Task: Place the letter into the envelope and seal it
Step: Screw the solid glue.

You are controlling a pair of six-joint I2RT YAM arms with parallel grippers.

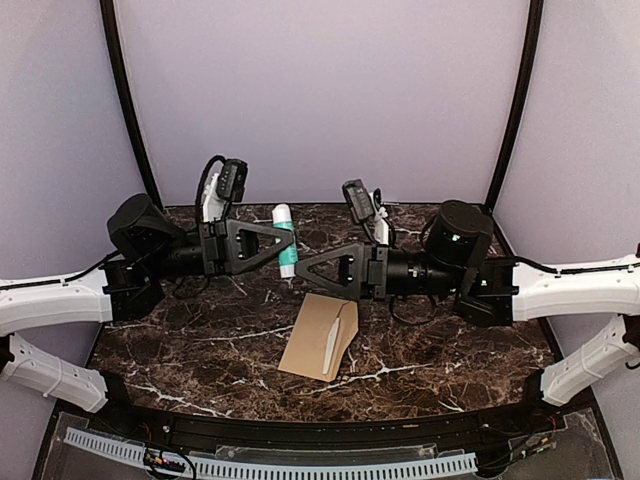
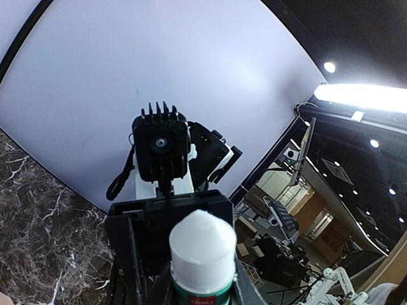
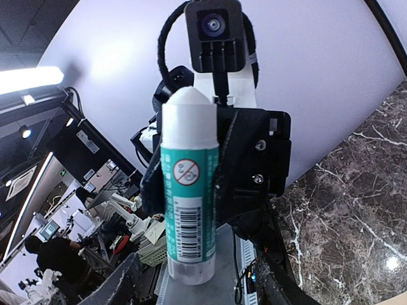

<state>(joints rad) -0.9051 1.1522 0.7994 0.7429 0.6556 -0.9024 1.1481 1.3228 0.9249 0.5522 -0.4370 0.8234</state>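
The brown envelope (image 1: pixel 314 335) lies flat on the marble table, below both grippers. A narrow pale strip of the letter (image 1: pixel 332 341) shows along its right side, by the flap. My left gripper (image 1: pixel 284 243) (image 2: pixel 202 289) hangs in the air, shut on an upright glue stick (image 1: pixel 285 238) (image 2: pixel 202 244) (image 3: pixel 189 190) with a white cap and a teal body. My right gripper (image 1: pixel 301 267) (image 3: pixel 197 289) faces it, open. Its fingers (image 3: pixel 95 279) stand wide on either side of the stick's clear lower end without touching it.
The dark marble table (image 1: pixel 180 350) ends at a black rim at the front. A pale curved backdrop (image 1: pixel 320 90) with two black poles closes the back. The two arms meet nose to nose above the table's middle.
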